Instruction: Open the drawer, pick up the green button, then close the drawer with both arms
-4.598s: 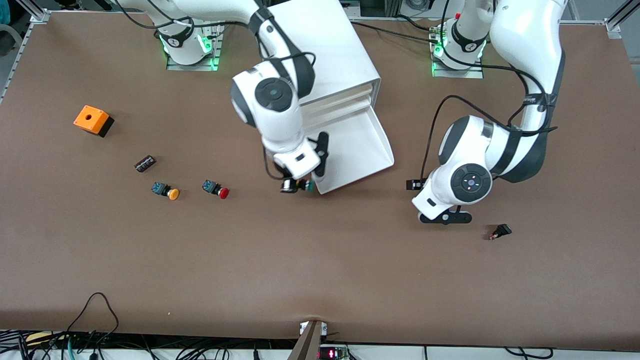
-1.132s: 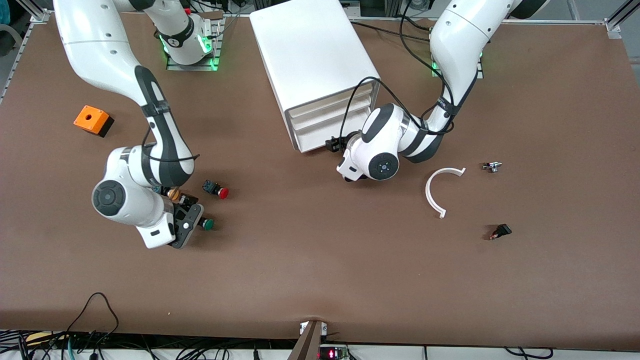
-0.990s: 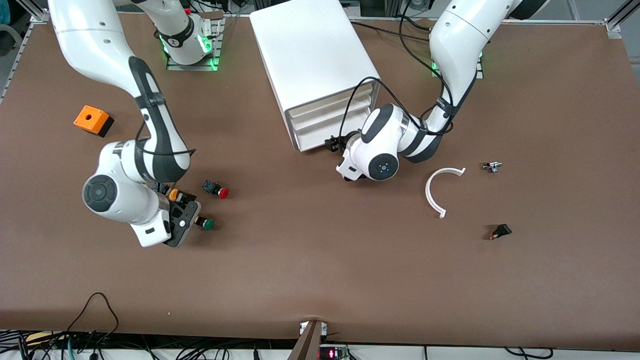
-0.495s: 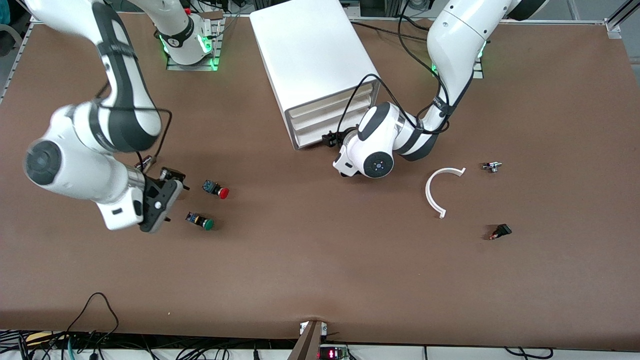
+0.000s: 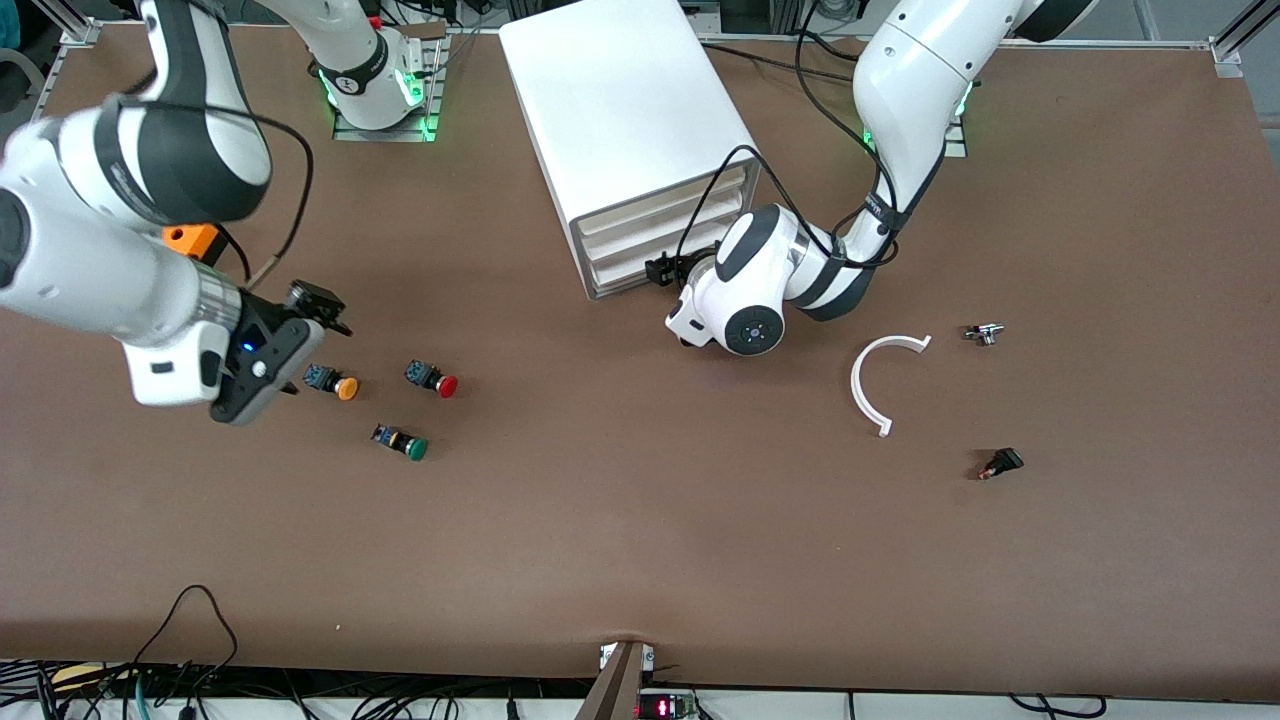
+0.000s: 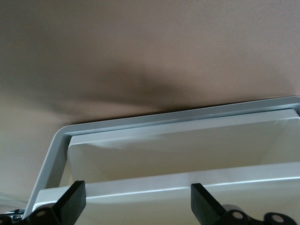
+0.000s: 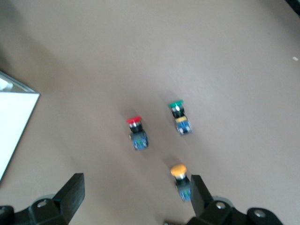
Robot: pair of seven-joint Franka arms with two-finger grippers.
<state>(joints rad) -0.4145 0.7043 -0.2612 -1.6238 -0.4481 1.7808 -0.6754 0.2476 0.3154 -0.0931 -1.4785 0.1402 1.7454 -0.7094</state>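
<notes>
The green-capped button (image 5: 401, 443) lies on its side on the table, nearer to the front camera than the red-capped and orange-capped ones; it also shows in the right wrist view (image 7: 179, 117). My right gripper (image 5: 298, 345) is open and empty, raised over the table beside the orange-capped button. The lowest drawer (image 5: 620, 275) sits pushed into the white cabinet (image 5: 620, 110). My left gripper (image 5: 665, 272) is open, low at that drawer's front; the left wrist view shows the drawer front (image 6: 178, 150) between its fingers (image 6: 71, 202).
A red-capped button (image 5: 432, 380) and an orange-capped button (image 5: 333, 382) lie near the green one. An orange box (image 5: 192, 240) is partly hidden by the right arm. A white curved piece (image 5: 914, 344) and two small parts (image 5: 983, 332) (image 5: 1002, 462) lie toward the left arm's end.
The drawer, open earlier, is now shut. My right gripper set the green button on the table, opened, then rose and drew away. My left gripper moved closer against the drawer front.
</notes>
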